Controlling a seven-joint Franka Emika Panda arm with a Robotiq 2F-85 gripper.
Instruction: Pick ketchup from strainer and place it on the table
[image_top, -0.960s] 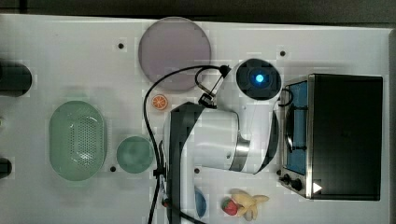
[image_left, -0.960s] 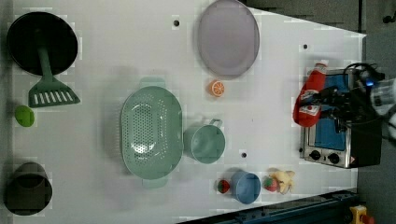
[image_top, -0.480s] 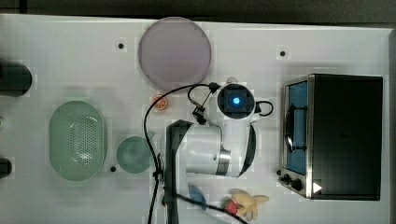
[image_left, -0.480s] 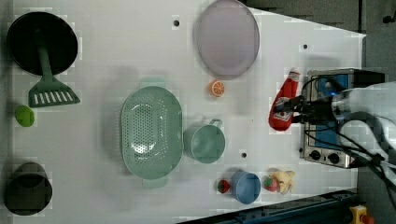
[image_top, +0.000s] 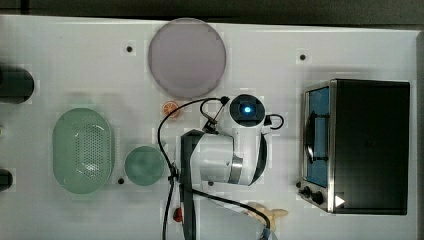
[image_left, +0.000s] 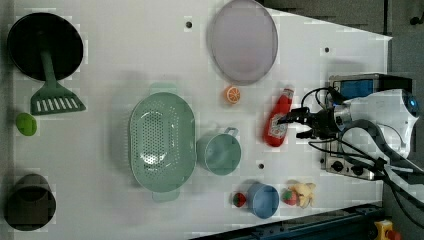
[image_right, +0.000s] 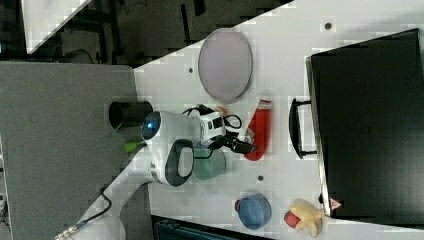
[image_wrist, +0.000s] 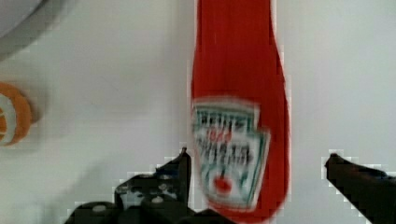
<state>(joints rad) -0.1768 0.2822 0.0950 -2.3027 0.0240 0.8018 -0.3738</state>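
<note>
Jaws spread wide: in the wrist view the gripper (image_wrist: 257, 163) has one fingertip close beside the ketchup (image_wrist: 238, 102) label and the other well off to the far side, so nothing is clamped. That bottle lies flat on the white table (image_wrist: 102, 93), with an orange slice (image_wrist: 11, 119) at the picture's edge and a curved bit of the plate (image_wrist: 18, 18) in the corner

Top view: the arm (image_top: 235, 155) covers the middle of the table (image_top: 70, 60). The pale green strainer (image_top: 82, 150) sits at the top view's left with the teal cup (image_top: 145, 165) just beside it, the grey-lilac plate (image_top: 187, 57) above, the orange slice (image_top: 170, 107) below the plate, and the toaster oven (image_top: 360, 145) at the top view's right

Left view: the ketchup (image_left: 278, 120) lies on the table (image_left: 125, 60), cap toward the plate (image_left: 243, 40), well apart from the strainer (image_left: 161, 140) and to the left view's right of the cup (image_left: 219, 152). The gripper (image_left: 297, 122) hangs just beside it, fingers parted. A green spatula (image_left: 52, 95) leans out of a black bowl (image_left: 45, 47), and a blue cup (image_left: 262, 200) sits near the lower edge

Right view: the ketchup (image_right: 260, 132) lies between the plate (image_right: 225, 65) and the oven (image_right: 370, 120), the opened gripper (image_right: 245, 140) at its side
</note>
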